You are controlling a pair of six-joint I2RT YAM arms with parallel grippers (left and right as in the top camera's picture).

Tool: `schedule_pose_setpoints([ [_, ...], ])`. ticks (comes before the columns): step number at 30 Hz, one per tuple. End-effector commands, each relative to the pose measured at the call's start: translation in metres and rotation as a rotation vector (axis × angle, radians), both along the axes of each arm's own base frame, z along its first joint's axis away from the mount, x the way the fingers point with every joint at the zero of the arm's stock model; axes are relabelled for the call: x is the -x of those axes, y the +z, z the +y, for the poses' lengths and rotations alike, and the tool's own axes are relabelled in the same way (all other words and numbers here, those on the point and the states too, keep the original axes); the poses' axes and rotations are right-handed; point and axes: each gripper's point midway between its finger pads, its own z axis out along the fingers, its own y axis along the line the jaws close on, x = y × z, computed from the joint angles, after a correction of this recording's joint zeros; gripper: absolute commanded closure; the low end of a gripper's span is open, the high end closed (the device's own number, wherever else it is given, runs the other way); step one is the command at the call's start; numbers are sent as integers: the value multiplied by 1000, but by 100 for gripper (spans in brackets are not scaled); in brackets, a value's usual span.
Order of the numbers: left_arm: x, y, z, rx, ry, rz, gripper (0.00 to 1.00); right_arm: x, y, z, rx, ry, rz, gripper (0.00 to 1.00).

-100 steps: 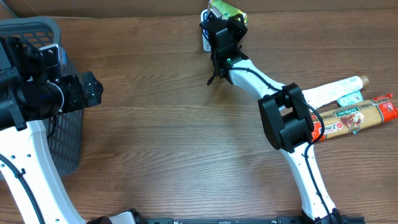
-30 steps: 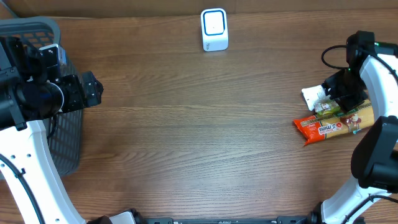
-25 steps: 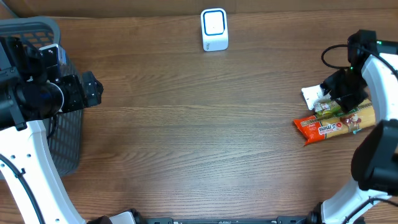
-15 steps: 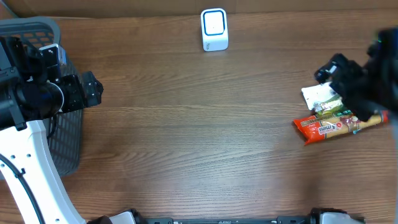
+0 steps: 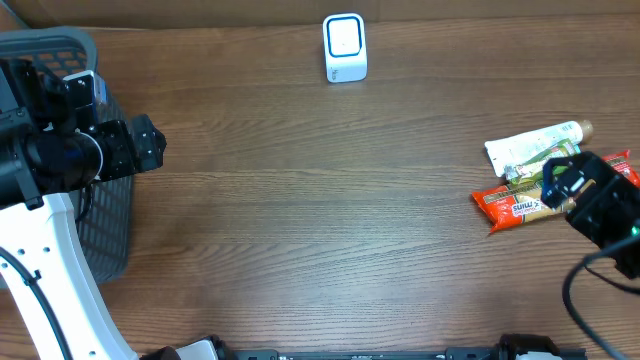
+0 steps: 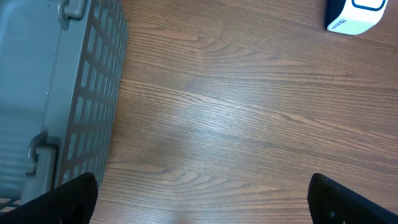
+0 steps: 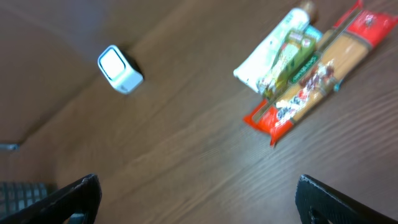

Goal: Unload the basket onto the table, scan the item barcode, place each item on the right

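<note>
The white and blue scanner [image 5: 345,47] stands at the table's far edge, also in the right wrist view [image 7: 120,70] and the left wrist view [image 6: 357,14]. At the right lie a white tube [image 5: 533,146], a green packet [image 5: 525,171] and a red pasta pack [image 5: 512,205], touching one another. My right gripper [image 5: 562,182] hovers over the red pack's right part, open and empty. In its wrist view the green packet [image 7: 291,55] lies between the white tube [image 7: 268,55] and the red pack [image 7: 314,84]. My left gripper [image 5: 150,145] is open and empty beside the basket.
A grey plastic basket [image 5: 60,42] sits at the left edge, its slatted wall [image 6: 81,99] close to my left gripper. Bare wooden tabletop [image 5: 320,200] spreads between basket, scanner and the pile of items.
My right gripper has opened and drawn back from the pile toward the near right. The green packet, held at the scanner earlier, now lies on the pile. The left arm has not moved.
</note>
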Motion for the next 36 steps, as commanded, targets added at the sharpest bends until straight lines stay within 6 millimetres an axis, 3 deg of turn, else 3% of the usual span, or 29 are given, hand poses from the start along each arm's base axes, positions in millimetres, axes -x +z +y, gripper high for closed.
schedule_pose_setpoints([
  [1,0,2,0,-4,-17,-6,0,-3,5,-6,76,-11,-75,0],
  [7,0,2,0,-4,-17,-6,1,-26,13,-16,178,-74,-327,0],
  [10,0,2,0,-4,-17,-6,0,-40,1,-12,209,-45,-499,0],
  [15,0,2,0,-4,-17,-5,0,-45,-29,1,299,67,-674,0],
  [24,0,2,0,-4,-17,-5,1,-39,-118,1,318,69,-776,0],
  [28,0,2,0,-4,-17,-6,1,-41,-147,-3,325,37,-815,0],
  [36,0,2,0,-4,-17,-5,0,-45,-168,-2,317,23,-887,0],
])
